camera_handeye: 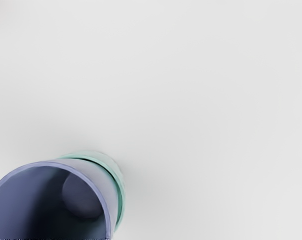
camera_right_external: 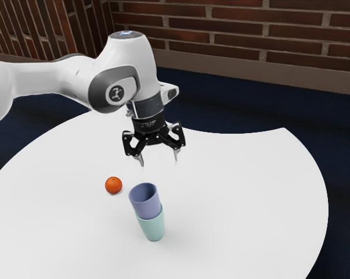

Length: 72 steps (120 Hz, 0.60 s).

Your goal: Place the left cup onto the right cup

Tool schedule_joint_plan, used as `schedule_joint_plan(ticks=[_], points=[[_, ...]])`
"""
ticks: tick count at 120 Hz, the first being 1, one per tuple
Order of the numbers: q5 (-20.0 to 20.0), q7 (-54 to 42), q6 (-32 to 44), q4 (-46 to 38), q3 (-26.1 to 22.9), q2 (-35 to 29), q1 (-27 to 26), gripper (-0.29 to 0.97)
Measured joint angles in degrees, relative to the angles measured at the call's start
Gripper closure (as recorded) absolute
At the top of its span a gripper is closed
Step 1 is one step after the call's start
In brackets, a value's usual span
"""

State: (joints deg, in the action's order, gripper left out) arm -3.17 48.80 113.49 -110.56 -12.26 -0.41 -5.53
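Two cups stood stacked on the worktop: a violet-blue plastic cup point(camera_right_external: 144, 199) sat inside a mint-green plastic cup point(camera_right_external: 151, 226). The green cup's inside was hidden by the violet-blue one, but its near rim and outer wall showed in the exterior view. In the wrist view the violet-blue cup point(camera_handeye: 45, 200) was cut off at the picture's edge, and the green cup point(camera_handeye: 116, 175) showed as a thin band around it. How deep the upper cup sat was hard to tell. The arm's base was also cut off.

The round white worktop point(camera_right_external: 250, 192) was smooth and plain, and its near part ran out of the picture. Behind it were a dark blue floor point(camera_right_external: 267, 104) and a red brick wall point(camera_right_external: 250, 29).

Both cups had their mouths upward, with the long axis close to vertical. The upper one seemed to lean slightly toward the exterior view's left.

The black claw point(camera_right_external: 158, 160) hung above the stack, well apart from it, with fingers spread and holding nothing. A small orange ball point(camera_right_external: 113, 185) lay near the cups, on the exterior view's left.
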Motion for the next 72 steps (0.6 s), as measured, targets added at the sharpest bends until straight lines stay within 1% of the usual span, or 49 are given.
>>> schedule_joint_plan(ticks=[12, 31, 44, 57, 72], points=[[2.4, -1.6, -2.9, 4.2, 1.5, 0.0, -1.6, 0.03], [5.4, -6.6, -7.2, 8.9, 6.6, 0.1, -6.7, 0.01], [6.5, -11.3, -9.0, 10.3, 10.5, 0.0, -10.4, 0.01], [7.8, -16.3, -10.0, 12.1, 13.6, -0.1, -13.0, 0.0], [8.8, -21.9, -10.8, 14.1, 15.7, -0.4, -13.9, 0.0]])
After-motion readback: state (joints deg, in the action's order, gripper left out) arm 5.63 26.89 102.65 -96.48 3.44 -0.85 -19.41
